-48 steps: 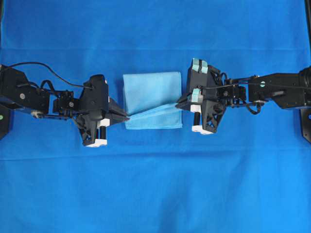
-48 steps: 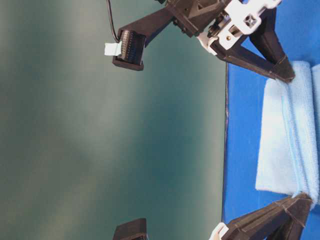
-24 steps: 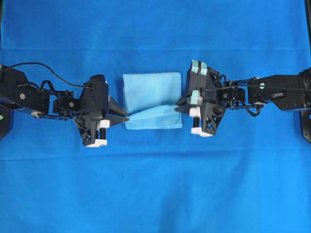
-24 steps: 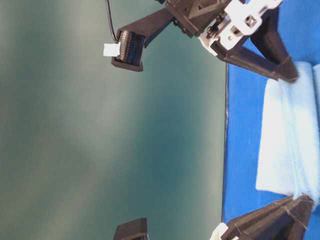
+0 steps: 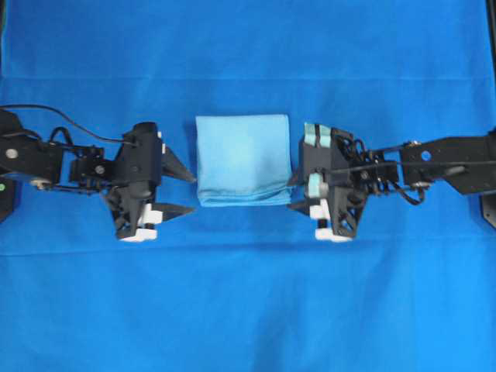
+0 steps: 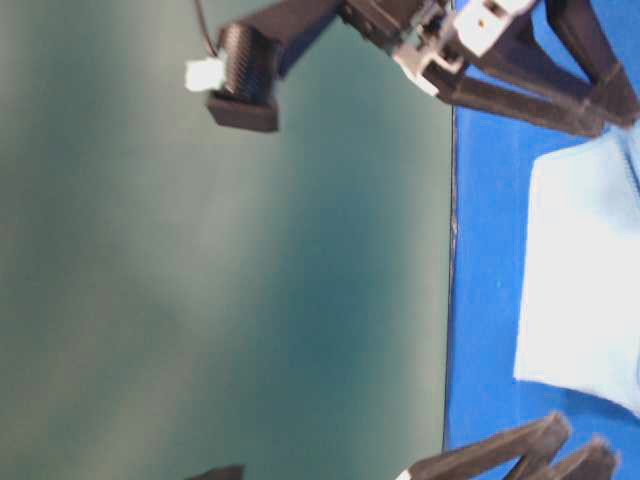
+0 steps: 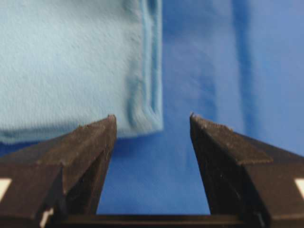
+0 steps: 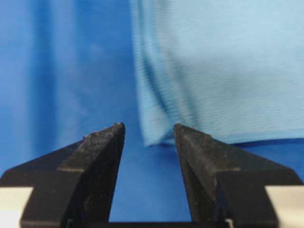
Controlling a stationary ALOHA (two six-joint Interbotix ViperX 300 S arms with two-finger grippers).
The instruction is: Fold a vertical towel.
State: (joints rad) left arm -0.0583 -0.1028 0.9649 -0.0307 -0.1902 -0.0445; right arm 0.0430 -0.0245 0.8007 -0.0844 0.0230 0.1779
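Observation:
The towel [image 5: 242, 159] lies flat on the deep-blue cloth as a folded light sky-blue rectangle with stitched edges. My left gripper [image 5: 190, 194] stands open just off its near-left corner, touching nothing. My right gripper [image 5: 291, 195] is open at the near-right corner, fingertips right beside the edge. In the left wrist view the towel [image 7: 71, 66] corner sits just beyond the open gripper [image 7: 152, 121]. The right wrist view shows the towel [image 8: 223, 66] corner just past the open gripper [image 8: 148, 128]. In the table-level view the towel [image 6: 585, 290] lies between the left gripper [image 6: 615, 112] and right gripper [image 6: 580, 440].
The deep-blue cloth backdrop [image 5: 248, 310] covers the whole table, with faint crease lines. Its edge [image 6: 450, 300] shows in the table-level view against a dull green wall [image 6: 200, 280]. Both arms reach in from the left and right sides.
Both grippers went from shut on the towel's lifted near edge to open. The raised flap dropped flat onto the folded towel, and both grippers drew back slightly outward.

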